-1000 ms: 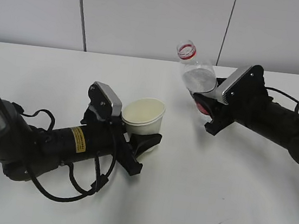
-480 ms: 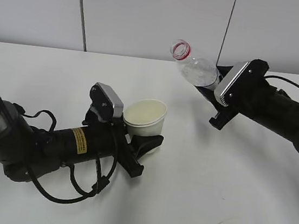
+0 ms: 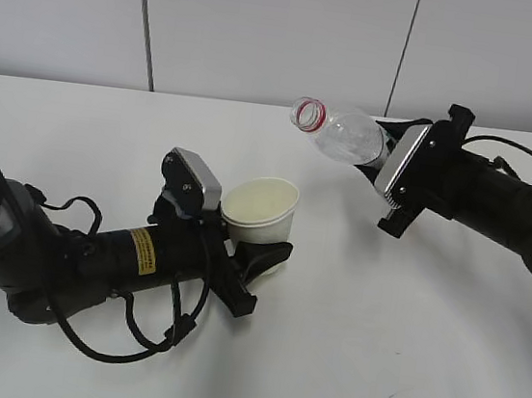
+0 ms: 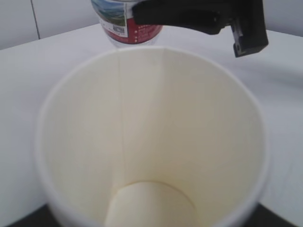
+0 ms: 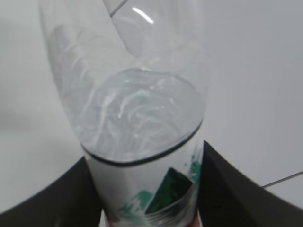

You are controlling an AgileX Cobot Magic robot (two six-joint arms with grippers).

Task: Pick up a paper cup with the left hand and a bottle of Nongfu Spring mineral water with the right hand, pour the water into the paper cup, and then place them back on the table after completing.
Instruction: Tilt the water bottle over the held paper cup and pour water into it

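Observation:
My left hand, the black arm with the yellow sticker, has its gripper shut on the white paper cup, held just above the table. The cup's empty inside fills the left wrist view. My right hand's gripper is shut on the Nongfu Spring bottle, raised and tilted left, its open red-ringed mouth up and right of the cup. The water shows through the clear plastic in the right wrist view, between the black fingers. The bottle's label shows beyond the cup's rim.
A grey panelled wall stands behind the table. Black cables loop from the left arm onto the tabletop. The right arm's body reaches in from the right edge.
My right gripper has lifted the bottle and tipped it further left, bringing its mouth lower and nearer the cup. The left gripper and cup have barely moved.

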